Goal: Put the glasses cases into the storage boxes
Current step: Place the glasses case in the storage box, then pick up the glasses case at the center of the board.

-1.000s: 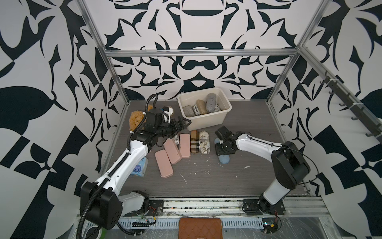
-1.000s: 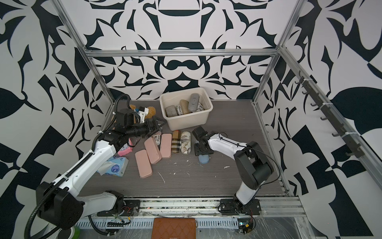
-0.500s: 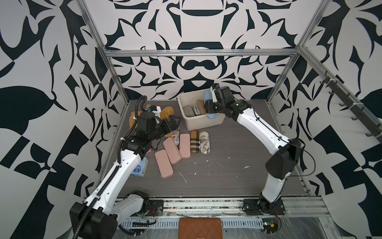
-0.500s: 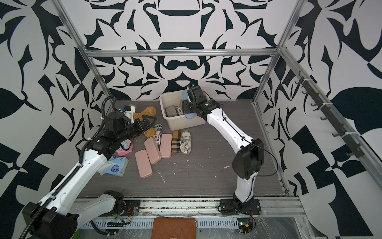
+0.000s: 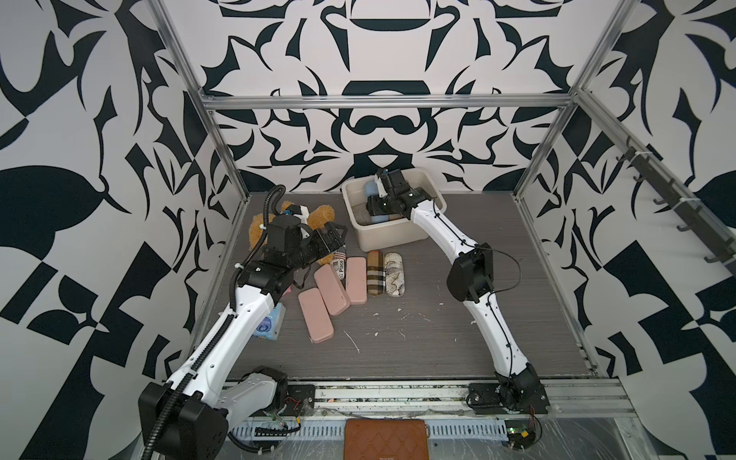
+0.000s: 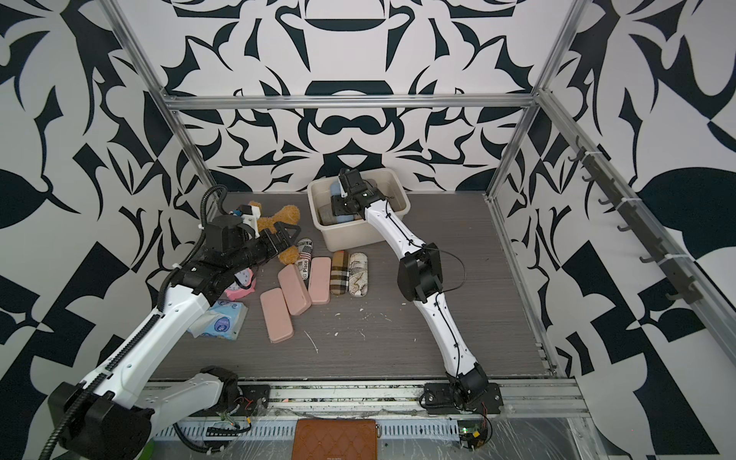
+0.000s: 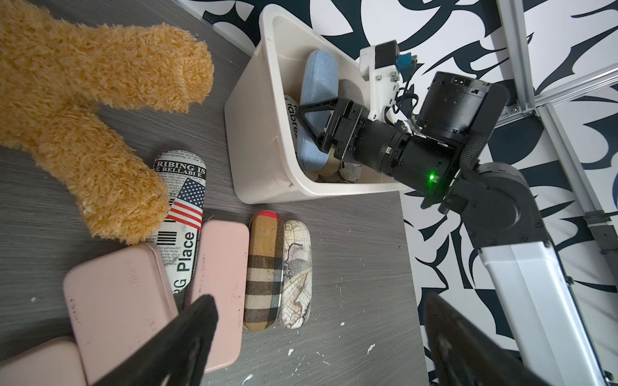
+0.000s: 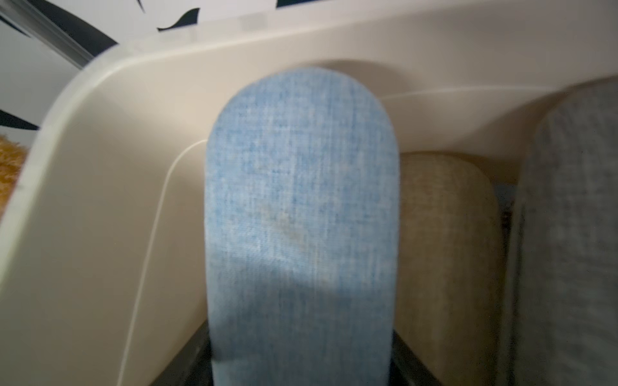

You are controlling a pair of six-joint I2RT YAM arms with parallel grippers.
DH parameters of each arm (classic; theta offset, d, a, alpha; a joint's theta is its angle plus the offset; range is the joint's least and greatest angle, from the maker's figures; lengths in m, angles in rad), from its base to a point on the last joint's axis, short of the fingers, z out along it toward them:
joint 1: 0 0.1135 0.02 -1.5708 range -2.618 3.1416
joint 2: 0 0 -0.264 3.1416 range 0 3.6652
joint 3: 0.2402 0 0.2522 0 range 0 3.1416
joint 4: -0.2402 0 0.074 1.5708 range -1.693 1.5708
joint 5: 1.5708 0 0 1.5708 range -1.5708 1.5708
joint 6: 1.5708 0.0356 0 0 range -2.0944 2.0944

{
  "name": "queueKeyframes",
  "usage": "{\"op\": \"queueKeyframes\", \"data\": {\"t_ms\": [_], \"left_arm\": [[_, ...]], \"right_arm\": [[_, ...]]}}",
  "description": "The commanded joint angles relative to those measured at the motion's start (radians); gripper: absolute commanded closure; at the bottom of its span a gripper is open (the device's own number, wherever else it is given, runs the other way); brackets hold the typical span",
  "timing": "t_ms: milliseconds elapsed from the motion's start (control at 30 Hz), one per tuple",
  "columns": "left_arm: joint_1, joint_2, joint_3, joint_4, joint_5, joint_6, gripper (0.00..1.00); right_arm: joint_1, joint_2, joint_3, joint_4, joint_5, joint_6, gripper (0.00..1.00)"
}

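The cream storage box (image 5: 388, 235) (image 6: 350, 237) stands at the back of the table. My right gripper (image 5: 376, 205) (image 8: 302, 367) reaches into it, shut on a light blue glasses case (image 5: 371, 189) (image 7: 317, 77) (image 8: 301, 200) that tilts up toward the far wall. A tan case (image 8: 444, 250) and a grey case (image 8: 568, 234) lie beside it inside. On the table lie three pink cases (image 5: 331, 289), a plaid case (image 5: 374, 272), a map-print case (image 5: 393, 275) and a newspaper-print case (image 7: 187, 200). My left gripper (image 5: 336, 235) (image 7: 317, 314) hovers open over them, holding nothing.
A tan plush toy (image 5: 318, 217) lies left of the box, partly on the newspaper-print case. A blue-white tissue packet (image 6: 219, 322) sits under my left arm. A brown quilted wallet (image 5: 385, 438) lies off the front rail. Metal frame posts bound the table.
My right arm lifted the light blue case off the table, swung it to the back and lowered it into the box. My left arm drew back a little to the left.
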State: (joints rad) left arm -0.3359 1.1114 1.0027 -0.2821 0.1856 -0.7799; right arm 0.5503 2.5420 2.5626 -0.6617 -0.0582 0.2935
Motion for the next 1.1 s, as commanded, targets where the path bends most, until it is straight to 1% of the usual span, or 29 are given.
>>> {"op": "queueKeyframes", "data": {"t_ms": [0,67,200,267,367,467,533,567,633,733,833,900,967,1067], "left_arm": [[0.003,0.005,0.009,-0.012,0.027,0.007,0.01],[0.003,0.004,0.008,-0.012,0.025,0.007,0.01],[0.003,0.004,0.007,-0.006,0.034,0.004,0.01],[0.003,0.007,0.007,-0.006,0.037,0.004,0.01],[0.003,0.013,0.008,-0.007,0.048,0.001,0.01],[0.003,0.011,0.013,-0.011,0.050,0.003,0.01],[0.003,0.006,0.012,-0.009,0.047,0.004,0.01],[0.003,0.005,0.012,-0.007,0.050,0.002,0.01],[0.002,0.006,0.013,-0.002,0.065,0.003,0.01],[0.002,0.013,0.010,0.016,0.106,0.001,0.01],[-0.004,0.045,0.014,0.039,0.185,-0.014,0.01],[-0.024,0.077,0.022,0.053,0.236,-0.021,0.01],[-0.044,0.108,0.045,0.033,0.271,-0.010,0.01],[-0.052,0.129,0.082,-0.020,0.271,0.013,0.01]], "right_arm": [[0.024,-0.045,0.011,0.051,-0.060,0.009,0.35],[0.026,-0.028,0.015,0.047,-0.078,0.030,0.32],[0.028,-0.025,0.012,0.037,-0.097,0.051,0.21],[0.030,-0.044,0.001,0.045,-0.108,0.060,0.19],[0.030,-0.077,0.000,0.042,-0.108,0.058,0.19],[0.035,-0.177,-0.030,0.041,-0.101,0.046,0.20],[0.047,-0.260,-0.067,0.042,-0.075,0.021,0.20],[0.058,-0.317,-0.103,0.049,-0.043,0.006,0.20],[0.075,-0.437,-0.216,0.093,0.011,-0.020,0.20],[0.091,-0.621,-0.462,0.173,0.099,-0.022,0.20],[0.104,-0.776,-0.730,0.210,0.168,-0.005,0.20],[0.113,-0.890,-0.922,0.240,0.216,0.028,0.20],[0.121,-0.981,-1.108,0.263,0.237,0.076,0.20],[0.134,-1.059,-1.326,0.291,0.194,0.172,0.20]]}}
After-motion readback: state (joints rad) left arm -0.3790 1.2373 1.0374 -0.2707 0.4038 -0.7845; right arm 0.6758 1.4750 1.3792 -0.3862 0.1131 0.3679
